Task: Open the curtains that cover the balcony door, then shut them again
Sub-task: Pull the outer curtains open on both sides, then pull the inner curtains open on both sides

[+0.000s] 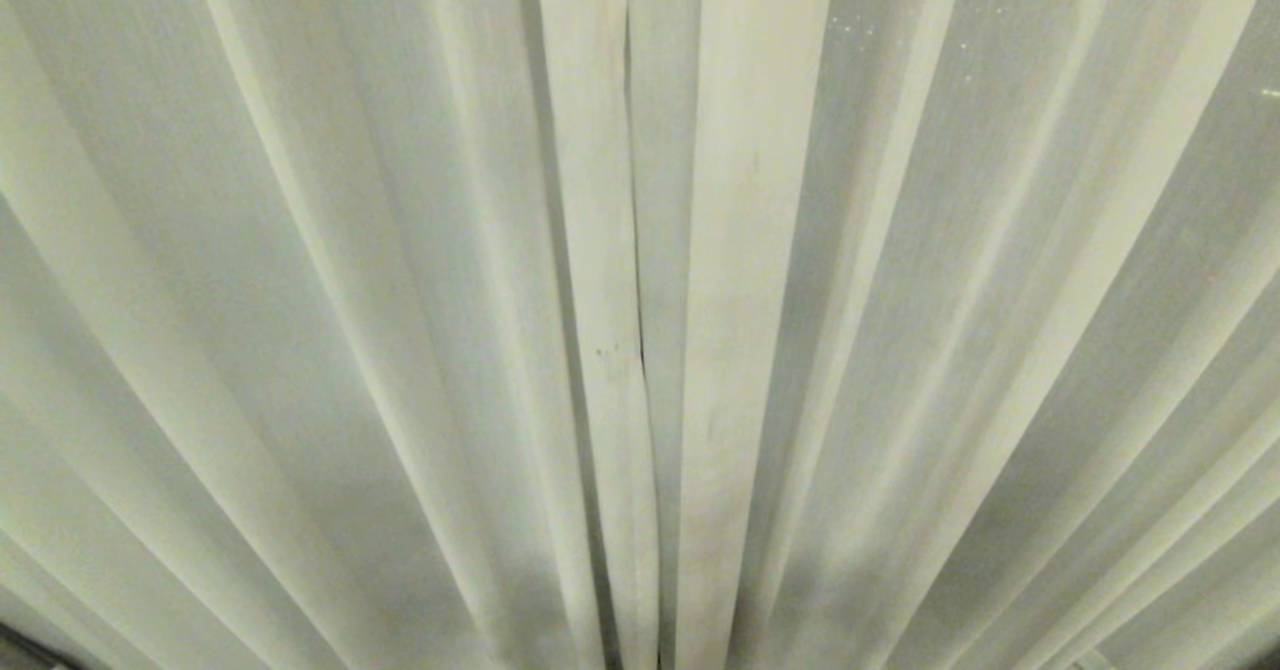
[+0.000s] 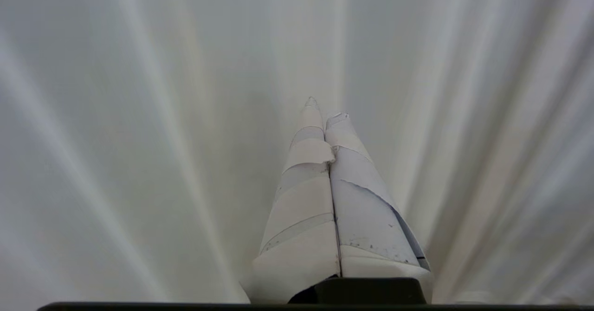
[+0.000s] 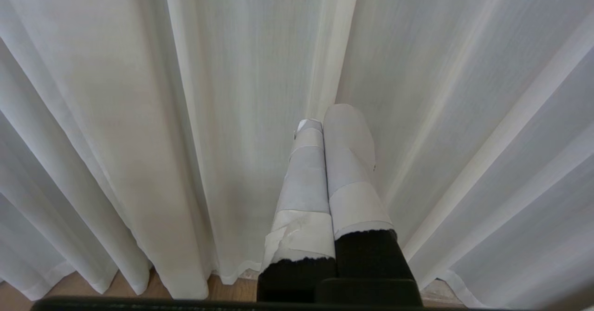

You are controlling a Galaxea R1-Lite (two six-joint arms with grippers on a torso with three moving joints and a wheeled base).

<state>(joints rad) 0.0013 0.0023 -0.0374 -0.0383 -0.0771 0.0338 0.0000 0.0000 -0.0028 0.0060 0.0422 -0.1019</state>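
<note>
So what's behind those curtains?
The curtains hang drawn together, their edges meeting at a narrow seam in the head view, so whatever stands behind is covered. Only a few faint light specks glimmer through the fabric. Under the hems, a strip of wooden floor shows.

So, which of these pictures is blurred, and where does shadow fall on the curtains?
Left wrist view: the curtains look soft and smeared. Right wrist view: pleats sharp, lit evenly. Head view: grey shadow darkens the folds low down, beside the seam between the panels.
</note>
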